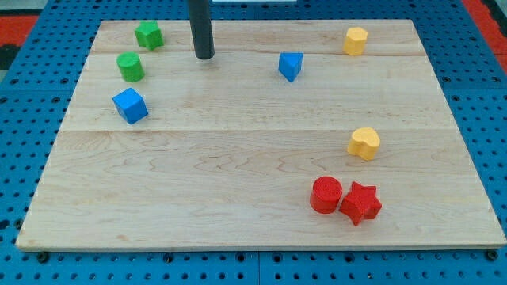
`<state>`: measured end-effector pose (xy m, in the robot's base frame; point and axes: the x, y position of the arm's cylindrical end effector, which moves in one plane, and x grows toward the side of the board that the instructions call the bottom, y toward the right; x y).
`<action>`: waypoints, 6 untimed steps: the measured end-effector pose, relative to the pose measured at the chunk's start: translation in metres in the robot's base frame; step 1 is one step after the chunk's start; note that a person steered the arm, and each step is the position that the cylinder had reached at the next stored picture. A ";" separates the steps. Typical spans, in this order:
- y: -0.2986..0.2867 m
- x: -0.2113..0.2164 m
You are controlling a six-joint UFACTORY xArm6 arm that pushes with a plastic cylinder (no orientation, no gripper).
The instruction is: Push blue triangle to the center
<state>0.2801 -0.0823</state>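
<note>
The blue triangle (291, 66) sits on the wooden board (238, 174) above the board's middle, toward the view's top. My tip (204, 57) rests on the board to the triangle's left, about a hundred pixels away and slightly higher in the view. It touches no block.
A blue cube (130, 105) lies at the left. A green star-like block (148, 35) and a green cylinder (130, 66) sit at the top left. A yellow hexagon-like block (356, 40) is at the top right, a yellow heart (364, 143) at the right. A red cylinder (325, 195) and red star (360, 203) touch at the bottom right.
</note>
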 end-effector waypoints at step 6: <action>0.120 0.044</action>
